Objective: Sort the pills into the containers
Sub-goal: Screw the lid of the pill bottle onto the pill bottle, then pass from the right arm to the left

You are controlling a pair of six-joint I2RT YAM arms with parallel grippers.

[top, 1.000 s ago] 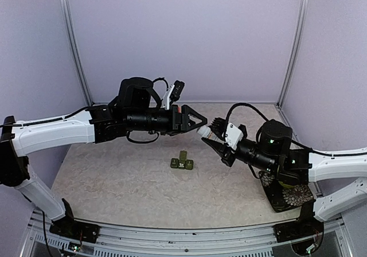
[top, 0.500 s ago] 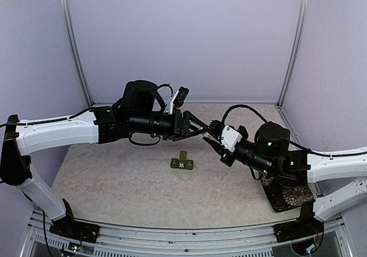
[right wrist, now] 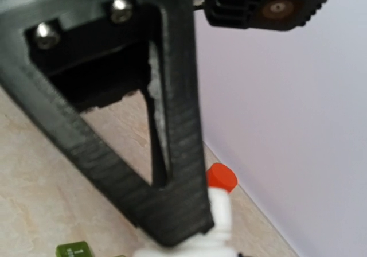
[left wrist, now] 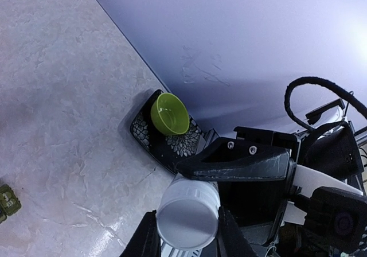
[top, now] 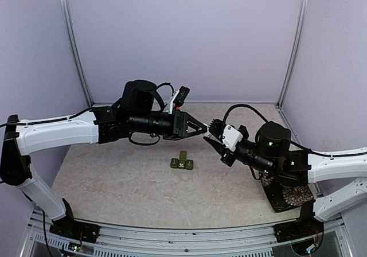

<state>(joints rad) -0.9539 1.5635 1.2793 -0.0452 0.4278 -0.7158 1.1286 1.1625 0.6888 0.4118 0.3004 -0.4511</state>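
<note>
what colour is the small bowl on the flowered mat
The small round bowl is lime green, clearest in left wrist view.

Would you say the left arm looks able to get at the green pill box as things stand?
Probably not yet: the left gripper looks closed on the white-capped bottle that the right gripper holds up. The pill box lies uncovered below, seemingly reachable once it lets go.
</note>
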